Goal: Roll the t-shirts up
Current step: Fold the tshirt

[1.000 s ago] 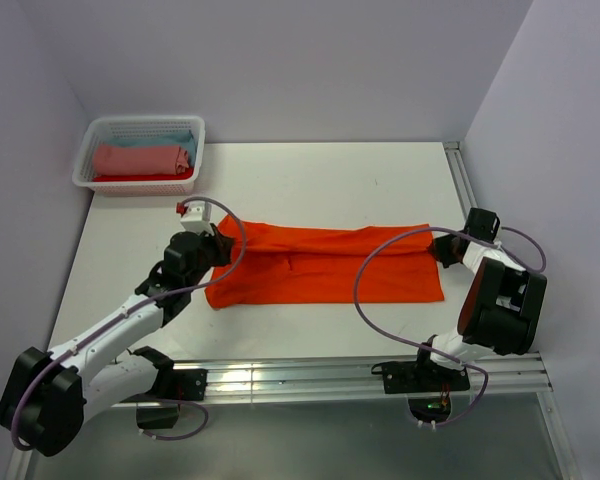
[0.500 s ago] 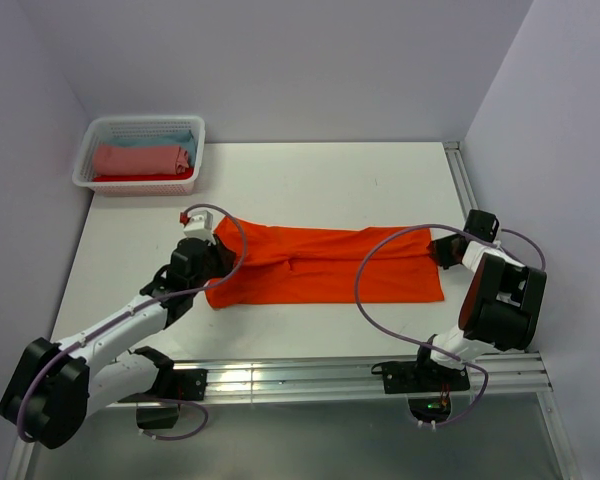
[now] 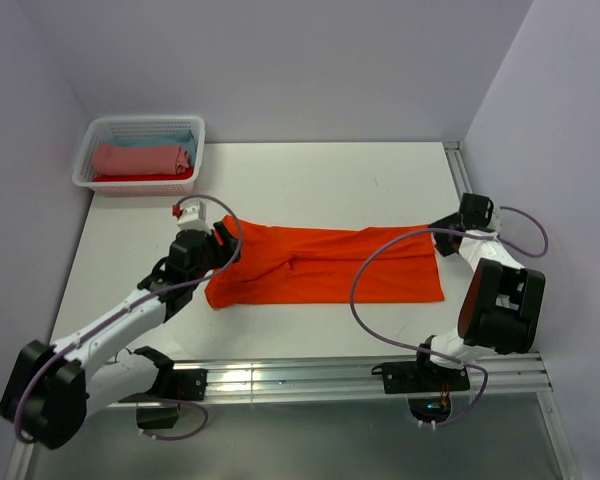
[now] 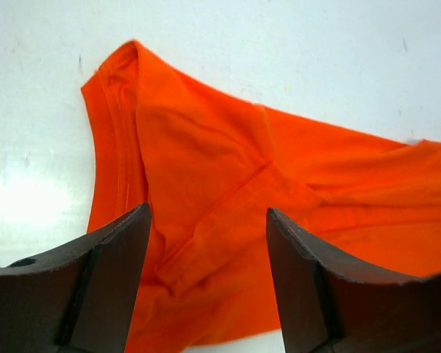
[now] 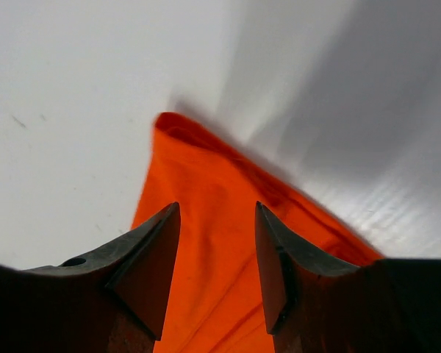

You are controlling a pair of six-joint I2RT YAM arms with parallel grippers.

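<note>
Top external | orange t-shirt (image 3: 325, 265): 1, flat | basket (image 3: 138, 186): 1 | rolls (image 3: 140, 158): 3 | left pincer (image 4: 208, 273) apart | right pincer (image 5: 217, 268) apart

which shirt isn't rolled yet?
The orange t-shirt, flat on the table; the salmon-pink roll, light blue roll and red roll sit in the basket.

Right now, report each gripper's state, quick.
Left gripper: open, holding nothing, over the orange t-shirt.
Right gripper: open, holding nothing, over a corner of the orange t-shirt.
</note>
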